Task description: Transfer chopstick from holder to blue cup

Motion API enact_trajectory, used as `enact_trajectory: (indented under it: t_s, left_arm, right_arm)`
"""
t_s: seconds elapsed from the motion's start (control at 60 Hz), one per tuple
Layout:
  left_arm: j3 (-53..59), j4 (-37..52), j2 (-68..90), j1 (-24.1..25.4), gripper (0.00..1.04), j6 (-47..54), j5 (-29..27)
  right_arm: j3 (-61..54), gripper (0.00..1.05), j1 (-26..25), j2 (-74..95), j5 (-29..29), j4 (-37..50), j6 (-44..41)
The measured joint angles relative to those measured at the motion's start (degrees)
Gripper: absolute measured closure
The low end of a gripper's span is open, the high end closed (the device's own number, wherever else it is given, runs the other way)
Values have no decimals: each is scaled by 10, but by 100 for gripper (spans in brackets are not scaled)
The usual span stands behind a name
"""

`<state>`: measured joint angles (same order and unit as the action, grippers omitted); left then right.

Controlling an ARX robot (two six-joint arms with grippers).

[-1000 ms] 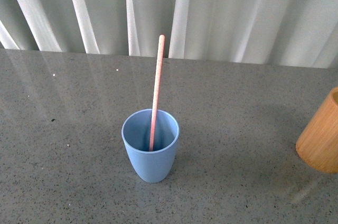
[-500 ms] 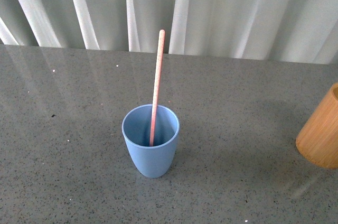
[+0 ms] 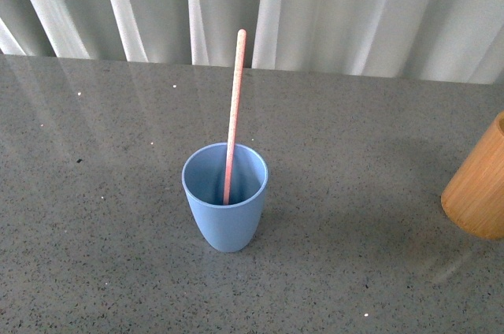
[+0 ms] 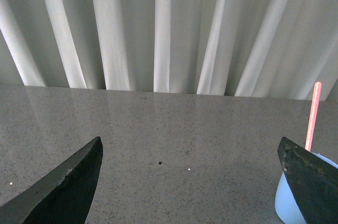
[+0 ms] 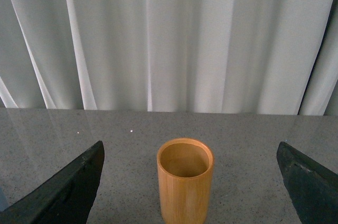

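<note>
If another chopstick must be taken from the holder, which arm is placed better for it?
Probably the right. The holder stands centred between the open right end effector fingers, and it looks empty inside. The left end effector, also open, has the blue cup off to one side.

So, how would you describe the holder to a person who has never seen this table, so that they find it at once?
On the grey speckled table before the white curtain, a blue cup stands in the middle with a pink chopstick in it. The holder stands alone to the right, at the front view's edge. It is the orange-tan straight cylinder with fine vertical grain, and it looks empty inside.
</note>
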<state>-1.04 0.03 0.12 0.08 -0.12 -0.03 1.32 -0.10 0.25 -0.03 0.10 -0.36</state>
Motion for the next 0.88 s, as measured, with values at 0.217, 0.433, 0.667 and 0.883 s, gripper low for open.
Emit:
enact_trajectory:
  t_s: [0.217, 0.433, 0.667, 0.883]
  left_arm:
    - [0, 0, 0, 0, 7, 0, 0]
    - [0, 0, 0, 0, 7, 0, 0]
    - [0, 0, 0, 0, 7, 0, 0]
    - [0, 0, 0, 0, 7, 0, 0]
  right_arm:
    - [0, 10, 0, 0, 0, 0, 0]
    - [0, 10, 0, 0, 0, 0, 0]
    - [0, 10, 0, 0, 0, 0, 0]
    - [0, 10, 0, 0, 0, 0, 0]
